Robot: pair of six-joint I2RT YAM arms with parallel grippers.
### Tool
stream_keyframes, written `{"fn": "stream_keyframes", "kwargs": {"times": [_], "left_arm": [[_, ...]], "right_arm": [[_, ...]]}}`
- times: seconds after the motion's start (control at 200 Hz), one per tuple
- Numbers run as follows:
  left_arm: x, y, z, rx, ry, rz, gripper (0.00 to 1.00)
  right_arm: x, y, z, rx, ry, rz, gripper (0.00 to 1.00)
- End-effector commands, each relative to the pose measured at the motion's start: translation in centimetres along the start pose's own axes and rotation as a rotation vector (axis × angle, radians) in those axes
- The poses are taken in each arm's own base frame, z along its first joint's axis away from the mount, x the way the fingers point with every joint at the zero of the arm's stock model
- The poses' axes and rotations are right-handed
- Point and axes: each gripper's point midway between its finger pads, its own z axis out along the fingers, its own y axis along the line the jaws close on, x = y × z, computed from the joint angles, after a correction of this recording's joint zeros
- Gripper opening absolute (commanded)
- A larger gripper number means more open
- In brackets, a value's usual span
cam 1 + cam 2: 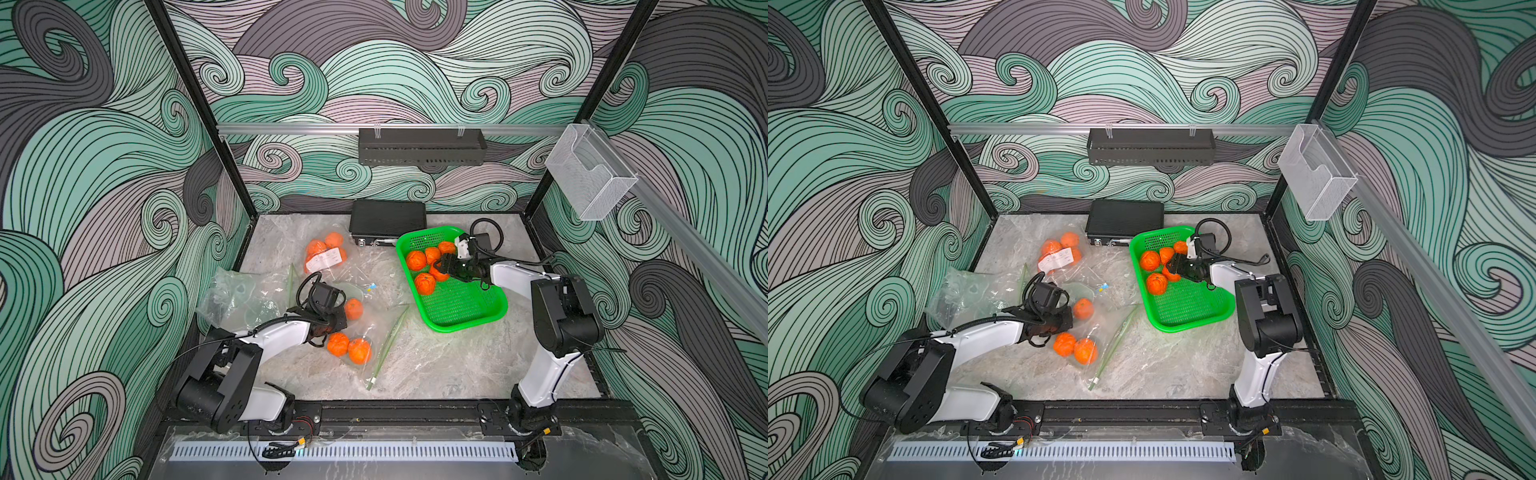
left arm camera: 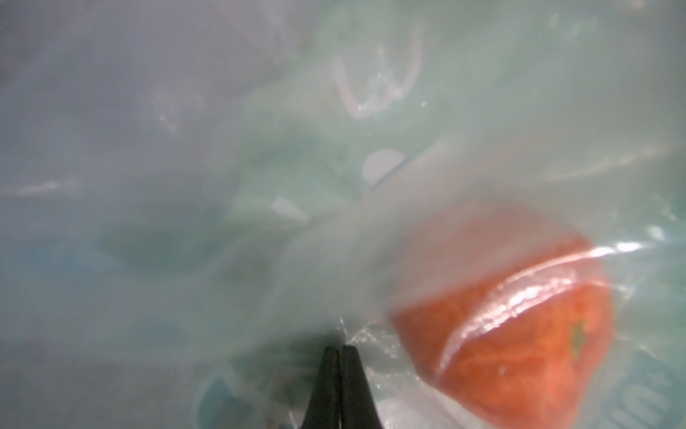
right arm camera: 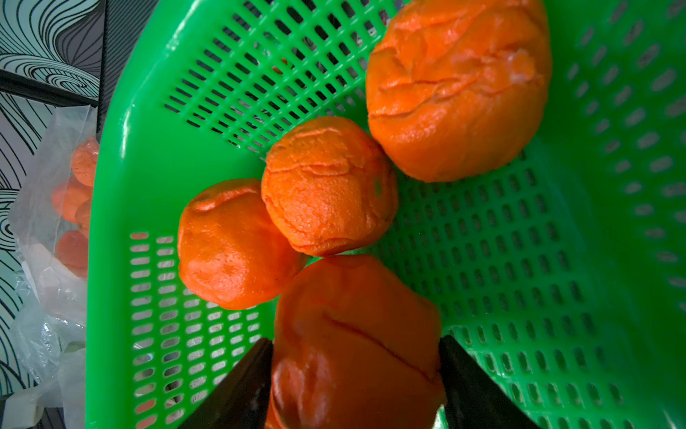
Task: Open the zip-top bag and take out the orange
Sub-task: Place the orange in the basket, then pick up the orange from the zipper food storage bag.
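Flanking an orange (image 3: 352, 297), right claw (image 3: 356, 343) stands wide, hold unclear; left claw (image 2: 339, 351) pinches bag (image 2: 334, 260).

Enclosed robot lab cell, patterned walls (image 1: 415, 62)

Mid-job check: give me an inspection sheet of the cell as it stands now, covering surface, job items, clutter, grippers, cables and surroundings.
Surface: marbled tabletop, partly covered by plastic bags.
Job's things: zip-top bag by the left arm, oranges inside; green basket holding five oranges.
Clutter: labelled bag of oranges further back; crumpled empty bags; black box at the rear.
Grippers: left gripper shut on the zip-top bag's plastic; right gripper flanks an orange in the basket, grip or release unclear.
Cables: black loops at both wrists, not snagged.
Surroundings: wave-patterned walls; black tray and clear holder on the rails.
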Motion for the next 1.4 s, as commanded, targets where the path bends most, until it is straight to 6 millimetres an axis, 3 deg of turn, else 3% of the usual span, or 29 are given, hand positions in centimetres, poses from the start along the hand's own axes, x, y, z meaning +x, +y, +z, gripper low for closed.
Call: {"fn": "stream_keyframes", "kwargs": {"times": [0.0,0.135,0.24,0.395,0.495,0.58,0.731,0.836,1.041,1.191,1.391], "left_arm": [[1.8,1.2,0.2,-0.038,0.067,0.005,0.0],[1.8,1.2,0.2,-0.04,0.068,0.005,0.0],[1.8,1.2,0.2,-0.039,0.068,0.005,0.0],[1.8,1.2,0.1,-0.039,0.068,0.006,0.0],[1.8,1.2,0.1,-0.039,0.069,0.006,0.0],[1.8,1.2,0.1,-0.04,0.068,0.004,0.0],[1.8,1.2,0.1,-0.04,0.067,0.006,0.0],[1.7,1.2,0.1,-0.043,0.068,0.006,0.0],[1.8,1.3,0.1,-0.043,0.069,0.005,0.0],[1.8,1.2,0.1,-0.043,0.069,0.006,0.0],[1.8,1.2,0.1,-0.04,0.069,0.008,0.0]], "right_arm": [[-1.2,0.7,-1.1,0.002,-0.043,-0.026,0.77],[-2.1,0.5,-2.7,0.052,-0.081,-0.069,0.79],[-3.1,0.8,-5.1,0.087,-0.136,-0.111,0.78],[-2.7,3.7,-9.7,0.047,-0.196,-0.211,0.7],[0.3,7.5,-12.1,-0.058,-0.214,-0.35,0.64],[4.8,11.1,-13.2,-0.159,-0.192,-0.507,0.57],[11.7,15.3,-14.5,-0.364,-0.149,-0.651,0.41],[15.8,17.0,-14.4,-0.448,-0.102,-0.761,0.32],[21.7,17.6,-11.5,-0.427,0.036,-0.923,0.22],[23.5,18.1,-9.5,-0.407,0.076,-0.975,0.18],[24.1,17.4,-7.2,-0.347,0.115,-1.0,0.15]]}}
